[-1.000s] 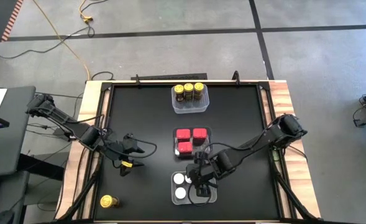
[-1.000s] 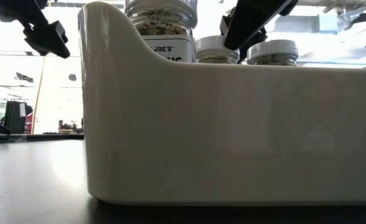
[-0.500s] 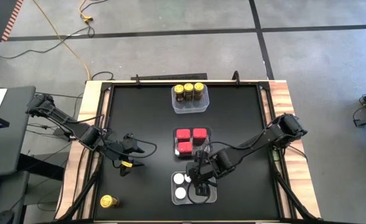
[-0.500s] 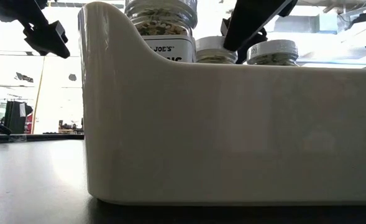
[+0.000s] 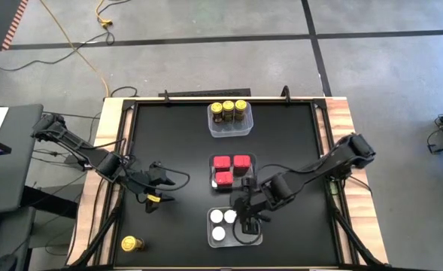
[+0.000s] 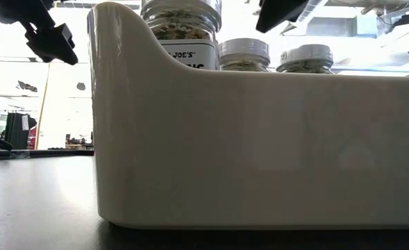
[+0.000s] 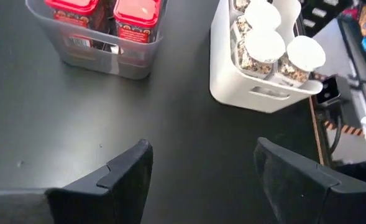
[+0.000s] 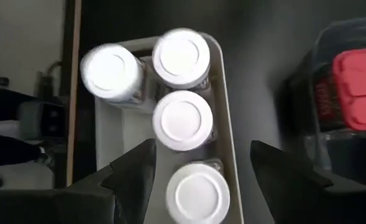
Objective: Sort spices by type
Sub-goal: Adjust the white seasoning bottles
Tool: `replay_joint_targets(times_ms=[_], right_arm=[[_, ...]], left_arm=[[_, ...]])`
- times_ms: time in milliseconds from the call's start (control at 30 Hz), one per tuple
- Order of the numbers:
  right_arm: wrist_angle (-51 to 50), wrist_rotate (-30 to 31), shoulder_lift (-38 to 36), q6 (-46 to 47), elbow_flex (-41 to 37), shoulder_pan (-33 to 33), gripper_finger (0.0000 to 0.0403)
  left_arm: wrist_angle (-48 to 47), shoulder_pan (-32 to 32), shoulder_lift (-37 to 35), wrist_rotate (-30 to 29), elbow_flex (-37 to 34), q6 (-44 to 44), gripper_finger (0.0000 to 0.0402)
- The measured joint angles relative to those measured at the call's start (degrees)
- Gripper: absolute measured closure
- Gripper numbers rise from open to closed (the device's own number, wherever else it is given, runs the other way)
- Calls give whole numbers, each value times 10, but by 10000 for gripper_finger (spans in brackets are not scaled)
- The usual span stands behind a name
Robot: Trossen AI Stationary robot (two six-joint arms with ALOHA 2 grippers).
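Observation:
Several white-capped jars [image 8: 183, 119] stand upright in the white tub [image 5: 255, 239] near the table's front edge; the low view shows their tops [image 6: 244, 54] over the tub wall. My right gripper [image 8: 202, 149] hangs open above the tub [image 5: 250, 217], clear of the caps. Red tins [image 5: 231, 170] fill a clear tub at mid-table. Yellow-capped jars [image 5: 229, 111] stand in a clear tub at the far edge. One yellow-capped jar [image 5: 131, 243] lies loose at the near left. My left gripper [image 7: 201, 155] waits open and empty at the left [image 5: 155, 197].
The three tubs stand in a row down the table's middle. Black tabletop [image 5: 176, 135] stretches between them and the left arm. A wooden frame [image 5: 341, 113] borders the table. The white tub's wall [image 6: 260, 139] fills most of the low view.
My right gripper has risen straight up from among the white-capped jars, drifting slightly toward the table's right edge; its fingers stay equally apart. The jars remain standing in the white tub.

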Motion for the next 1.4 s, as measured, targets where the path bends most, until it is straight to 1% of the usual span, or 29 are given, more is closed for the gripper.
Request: replay_joint_targets(times_ms=[133,233,333,500,600,667,767,867,933,1000,1100,1167,1233,1300,1400], right_arm=[[-44,0,-39,8,0,1,117],[-68,0,-56,59,0,4,117],[-76,3,-56,89,0,4,117],[-61,4,-39,92,-1,3,117],[-62,4,-28,92,-1,1,117],[-65,4,-22,92,-1,-1,117],[-90,4,-22,89,-1,-5,117],[-122,5,-24,57,-1,-12,117],[-139,5,-25,17,-1,-18,117],[-150,5,-26,8,-1,-21,117],[-145,5,-26,61,-1,-21,117],[-146,5,-26,77,-1,-21,117],[-143,16,-26,62,-3,-19,117],[-120,37,-26,26,-17,-13,117],[-54,44,-27,-18,-61,-11,117]], left_arm=[[0,0,0,0,0,-24,133],[1,0,0,0,0,-20,133],[1,0,0,0,0,-24,133],[2,0,0,0,0,-24,133],[14,0,0,0,0,-27,133],[10,0,0,-1,0,-13,133],[10,0,0,-29,0,4,131],[5,3,0,-59,0,-3,115],[-2,8,0,-62,0,-1,100],[-4,10,0,-64,0,8,88],[-3,10,0,-65,0,19,78],[-1,10,0,-65,0,18,77],[-2,10,0,-64,0,16,77],[-2,10,0,-64,0,16,76],[-4,10,0,-64,0,25,76]])
